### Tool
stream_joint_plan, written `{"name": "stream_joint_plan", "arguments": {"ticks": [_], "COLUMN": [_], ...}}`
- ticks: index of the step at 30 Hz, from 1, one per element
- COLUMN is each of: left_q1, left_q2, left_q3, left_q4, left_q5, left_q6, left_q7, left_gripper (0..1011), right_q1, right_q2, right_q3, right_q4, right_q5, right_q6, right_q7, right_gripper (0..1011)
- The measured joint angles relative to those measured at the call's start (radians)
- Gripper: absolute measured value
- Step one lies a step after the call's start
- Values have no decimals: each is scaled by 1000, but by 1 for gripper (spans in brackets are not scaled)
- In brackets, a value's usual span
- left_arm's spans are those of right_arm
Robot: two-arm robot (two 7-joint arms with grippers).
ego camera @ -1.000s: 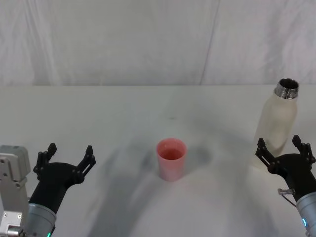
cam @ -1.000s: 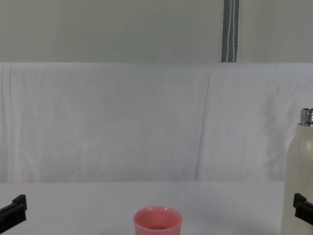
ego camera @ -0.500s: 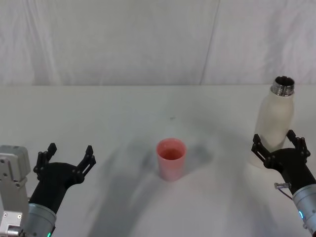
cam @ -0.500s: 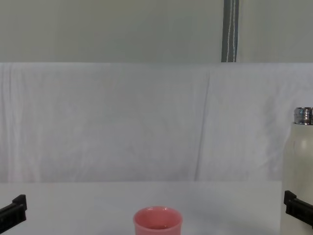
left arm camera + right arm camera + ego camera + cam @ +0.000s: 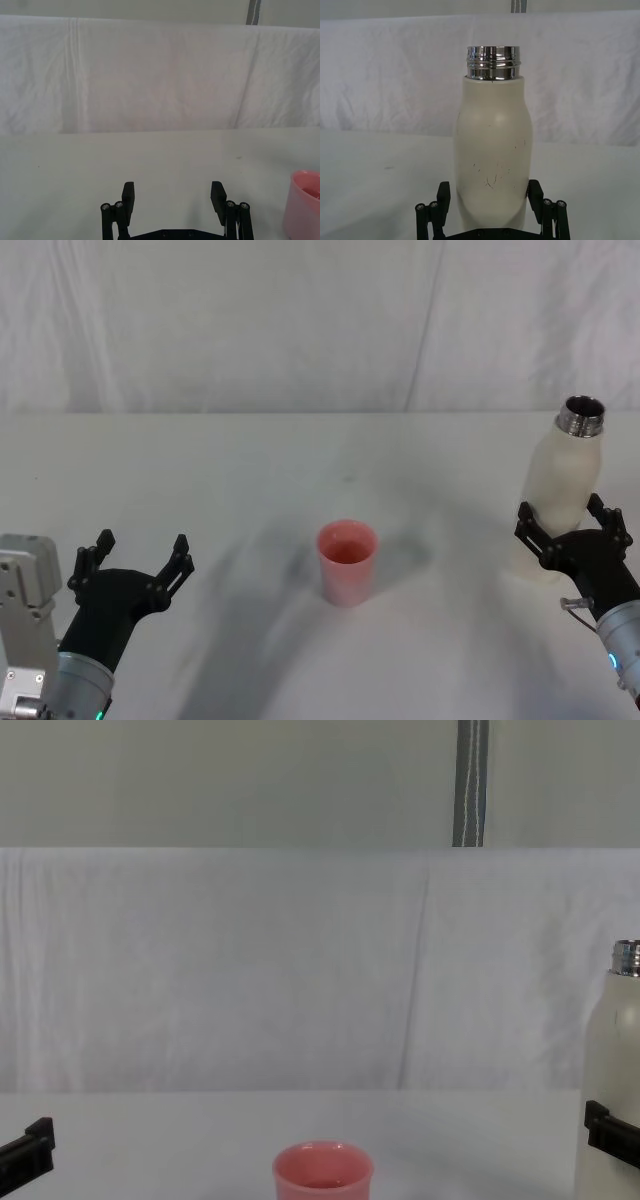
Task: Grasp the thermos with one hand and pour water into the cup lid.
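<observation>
The white table [image 5: 250, 470] carries everything, with a draped white cloth hanging behind it. The thermos [image 5: 562, 495] stands at the robot's far right, uncapped, its threaded steel neck [image 5: 493, 63] open to the air. I judge it heavy if filled, stiff-walled, and its matte cream coat less slippery than bare steel; the straight lower body below the rounded shoulders looks the best place to clamp, low enough to stay steady yet leaving the neck free for tipping. Water could slosh out of the open mouth if it is swung fast.

The right gripper [image 5: 572, 530] sits around that lower body, one finger on each side. In the right wrist view the fingers [image 5: 443, 196] lie close beside the bottle walls, but whether they are pressing on it or only bracketing it I cannot tell. The left gripper [image 5: 138, 555] rests low at the robot's left, fingers spread wide and holding nothing.

The cup lid [image 5: 347, 561], a short salmon-pink cup, stands upright mid-table, well apart from both grippers; light and easy to knock.

Against half a second ago, the thermos and right gripper have shifted slightly rightward together, the bottle's top sitting a little farther right; the cup lid and left gripper are unchanged
</observation>
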Motion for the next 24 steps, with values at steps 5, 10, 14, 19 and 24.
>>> {"name": "stream_joint_plan", "arguments": {"ticks": [5,10,14,19,24], "left_q1": [0,0,0,0,0], "left_q2": [0,0,0,0,0], "left_q3": [0,0,0,0,0], "left_q4": [0,0,0,0,0], "left_q5": [0,0,0,0,0], "left_q6": [0,0,0,0,0], "left_q7": [0,0,0,0,0], "left_gripper": [1001,1001,1001,1001,1001], "right_q1": [17,35,46,52,51], "right_q2": [0,1,2,3,3], "right_q3": [1,1,1,1,1], "right_q4": [18,37,46,52,52], "right_q5": [1,2,2,2,2], "right_q6": [-3,-6,-7,-8,-8], "right_q7": [3,6,9,10,10], "right_gripper": [1001,1001,1001,1001,1001]}}
